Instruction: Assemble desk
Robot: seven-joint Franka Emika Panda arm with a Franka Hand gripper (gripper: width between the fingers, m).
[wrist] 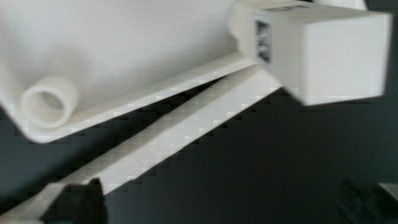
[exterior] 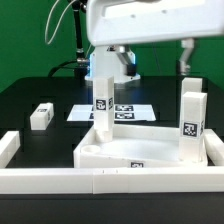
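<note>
The white desk panel (exterior: 135,152) lies rim up near the front wall. One tagged white leg (exterior: 102,100) stands upright at its far corner on the exterior view's left. A second leg (exterior: 192,115) stands at the corner on the right. A third leg (exterior: 41,115) lies loose on the black table at the left. My gripper (exterior: 118,70) hangs above and behind the right upright leg. In the wrist view the gripper (wrist: 217,205) is open and empty over bare table, with a dark fingertip (wrist: 71,200) showing. That view also shows the panel (wrist: 107,40), a round corner socket (wrist: 45,100) and a leg (wrist: 324,55).
The marker board (exterior: 125,111) lies flat behind the panel. Long white border wall segments run along the front (exterior: 110,182) and the left edge (exterior: 8,148). A black stand and cables rise at the back (exterior: 78,40).
</note>
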